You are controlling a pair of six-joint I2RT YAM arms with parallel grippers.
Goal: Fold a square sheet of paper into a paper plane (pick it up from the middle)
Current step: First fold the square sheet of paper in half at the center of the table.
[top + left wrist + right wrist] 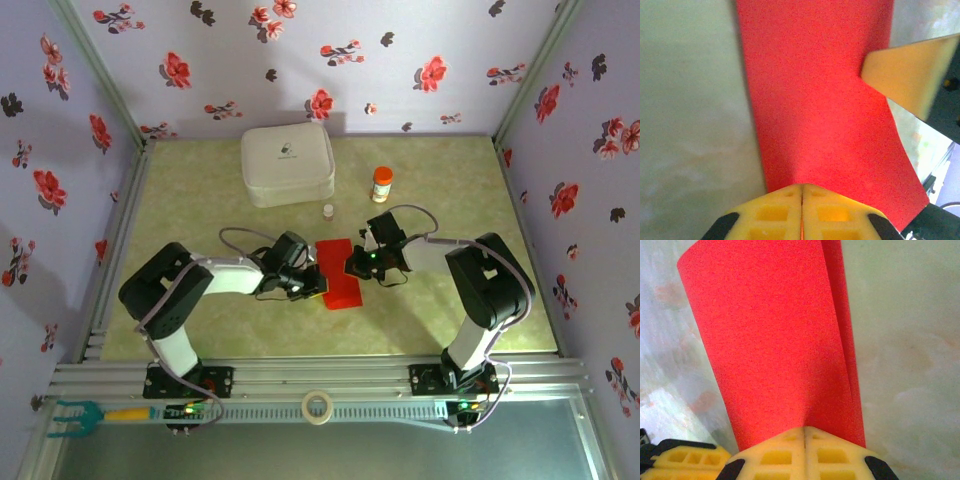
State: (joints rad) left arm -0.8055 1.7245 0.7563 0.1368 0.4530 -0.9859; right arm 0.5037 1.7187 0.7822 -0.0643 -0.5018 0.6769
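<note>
Broadly, a pale green mottled table (200, 190) sits inside walls papered in lilac with red and dark flowers, none of it bearing any writing. At the back of the table, middle left, lies a white rounded case (287, 165); a small dark emblem shows on its lid, too small to read.

Next in size, the square sheet of paper (340, 290) lies at the middle of the table between the two arms, bright red and plain, with no print on it. From above it reads as a narrow rectangle. In the right wrist view (775, 350) two layers show, the upper one bowed upward and a second edge peeking out along its right side. The left wrist view (815, 100) shows it rising off the table surface.

Both arms reach in toward it. The left gripper (312, 283) has its yellow jaws pressed together on the sheet's near edge (802, 192). The right gripper (352, 266) pinches the opposite side the same way, jaws closed on the paper (804, 432).

Right of the case stands a small bottle (382, 184) with an orange cap and a pale label, its text unreadable. A roll of tape (318, 407) rests on the near rail. Smallest, a tiny vial (328, 212) stands just behind the sheet.
</note>
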